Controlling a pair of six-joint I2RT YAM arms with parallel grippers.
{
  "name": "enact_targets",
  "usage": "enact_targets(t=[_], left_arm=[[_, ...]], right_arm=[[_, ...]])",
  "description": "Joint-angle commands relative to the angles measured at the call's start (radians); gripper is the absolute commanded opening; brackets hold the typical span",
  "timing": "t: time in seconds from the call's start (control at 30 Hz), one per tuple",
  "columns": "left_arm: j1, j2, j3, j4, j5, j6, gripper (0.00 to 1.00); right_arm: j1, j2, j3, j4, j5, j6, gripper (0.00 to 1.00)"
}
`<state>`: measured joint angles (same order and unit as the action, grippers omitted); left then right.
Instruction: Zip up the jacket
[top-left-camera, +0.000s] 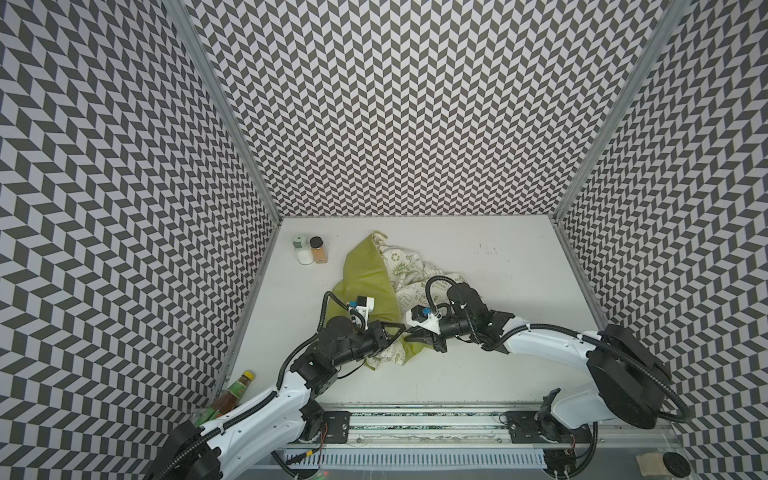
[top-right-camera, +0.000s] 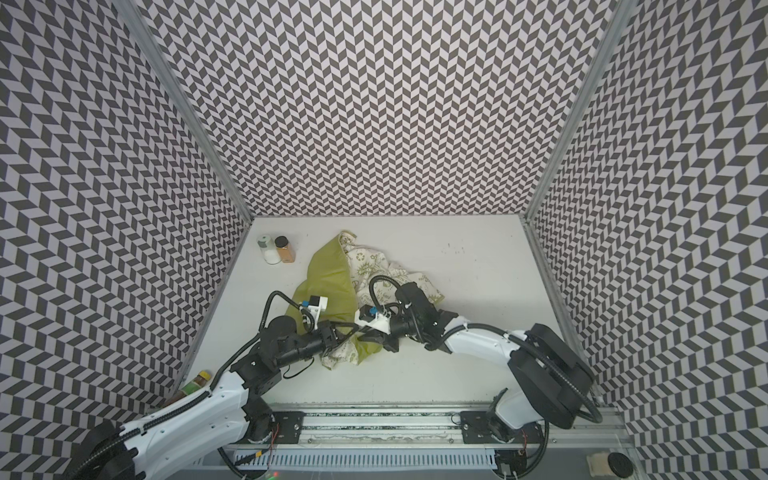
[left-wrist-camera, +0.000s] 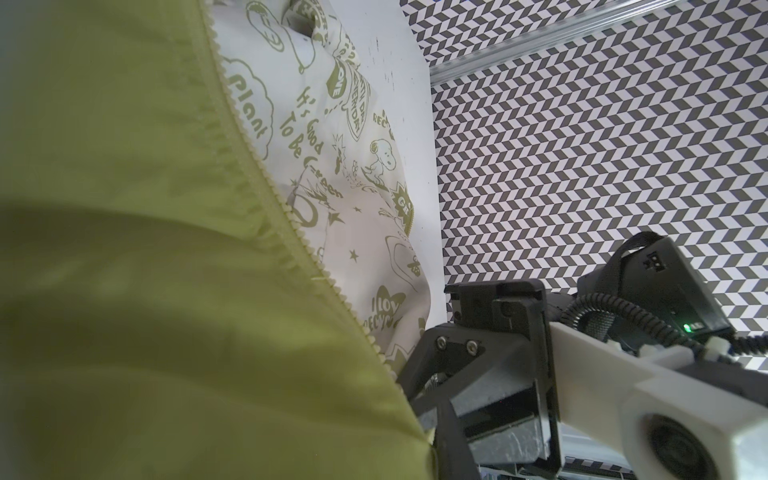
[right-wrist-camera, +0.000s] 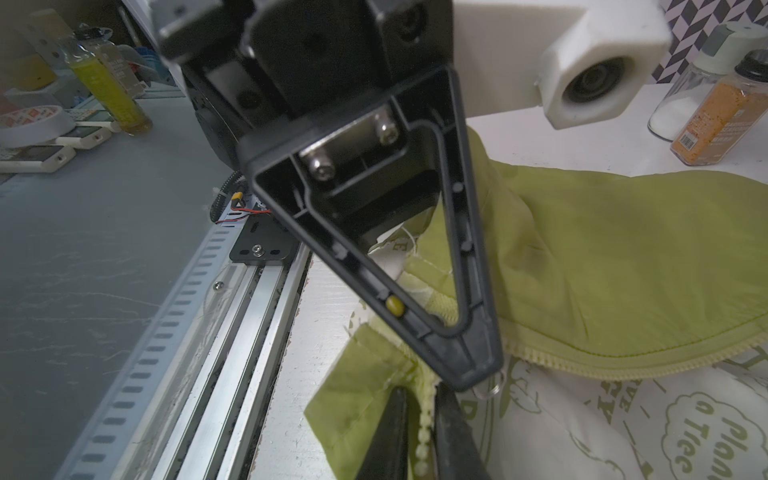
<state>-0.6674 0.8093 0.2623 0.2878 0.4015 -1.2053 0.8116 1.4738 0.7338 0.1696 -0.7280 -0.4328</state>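
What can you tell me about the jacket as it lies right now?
The jacket is thin lime-green fabric with a cream lining printed with green doodles and words. It lies crumpled and open on the white table, lining showing. Its pale zipper edges are apart; one strip of teeth passes between the right gripper's fingertips, and the left gripper's tip is at the near hem.

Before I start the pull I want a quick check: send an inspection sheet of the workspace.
Surface: white table, faint scuffs at back.
Job's things: jacket crumpled, printed lining showing, zipper open.
Clutter: white-filled jar, orange spice jar back left; bottle front left.
Grippers: left gripper and right gripper meet at the jacket's near end on its zipper; grip unclear.
Cables: black conduit loops above jacket.
Surroundings: chevron walls, front rail.
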Motion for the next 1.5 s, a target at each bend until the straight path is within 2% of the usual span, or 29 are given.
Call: enact_targets(t=[0.0,0.13,0.2,0.37,0.5,0.67,0.8,1.07,1.27,1.47], left_arm=[[0.006,-0.015,-0.009,0.056,-0.005,0.013,0.05],[0.011,-0.017,-0.031,0.126,0.026,0.051,0.0],[0.015,-0.02,-0.052,0.188,0.056,0.084,0.0],[0.024,-0.027,-0.078,0.274,0.126,0.188,0.0],[0.029,-0.026,-0.103,0.361,0.205,0.228,0.0],[0.031,-0.027,-0.126,0.422,0.238,0.234,0.0],[0.032,-0.023,-0.143,0.472,0.245,0.214,0.0],[0.032,-0.005,-0.14,0.491,0.25,0.207,0.0],[0.032,0.007,-0.137,0.504,0.245,0.202,0.0],[0.032,0.022,-0.136,0.527,0.253,0.196,0.0]], right_arm=[[0.004,-0.038,-0.015,0.067,-0.002,0.038,0.28],[-0.027,-0.101,-0.063,0.177,-0.031,0.2,0.33],[-0.053,-0.147,-0.111,0.261,-0.041,0.315,0.38],[-0.124,-0.219,-0.207,0.436,-0.089,0.574,0.41],[-0.131,-0.219,-0.199,0.429,-0.108,0.701,0.44],[-0.129,-0.202,-0.182,0.354,-0.135,0.668,0.47],[-0.13,-0.185,-0.184,0.367,-0.146,0.673,0.47],[-0.106,-0.112,-0.131,0.398,-0.219,0.687,0.34],[-0.082,-0.074,-0.109,0.443,-0.249,0.702,0.33],[-0.072,-0.052,-0.09,0.448,-0.258,0.704,0.24]])
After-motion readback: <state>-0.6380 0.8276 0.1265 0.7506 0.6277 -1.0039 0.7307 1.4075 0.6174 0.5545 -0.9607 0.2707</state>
